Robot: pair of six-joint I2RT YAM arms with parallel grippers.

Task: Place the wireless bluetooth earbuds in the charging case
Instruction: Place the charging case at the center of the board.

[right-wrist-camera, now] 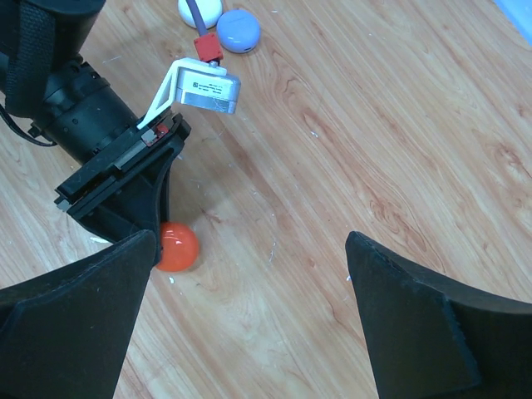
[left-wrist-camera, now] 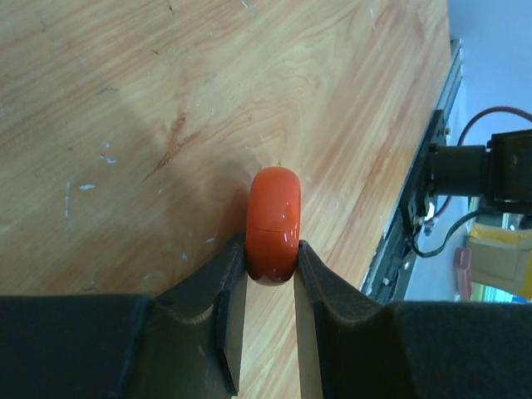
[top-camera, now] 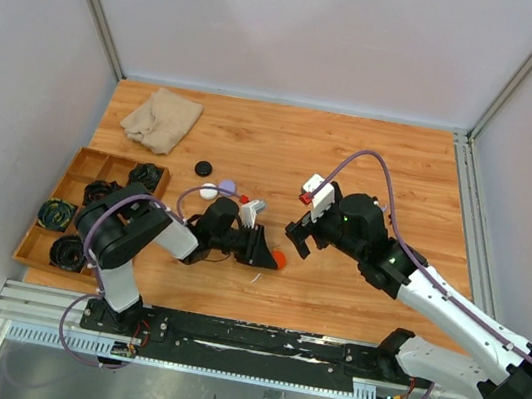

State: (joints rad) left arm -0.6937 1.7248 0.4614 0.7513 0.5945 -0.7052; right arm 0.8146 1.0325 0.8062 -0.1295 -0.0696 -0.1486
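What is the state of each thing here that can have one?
orange charging case, closed, held flat.
left gripper, shut on the orange charging case.
right gripper, open, holding nothing.
white case, closed, lying flat.
lilac case, closed, lying flat.
beige cloth, crumpled.

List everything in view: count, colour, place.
round case: 1, orange, closed, flat, front-centre
black puck: 1, mid-table
white puck: 1, just nearer than the black one
lilac puck: 1, beside the white one
cloth: 1, beige, crumpled, far-left corner
tray: 1, wooden, left edge
coiled items: 4, black, in tray compartments
table: 1, wood
earbuds: none visible
left fingers: black, shut on the round case
right fingers: black, open, right of the case
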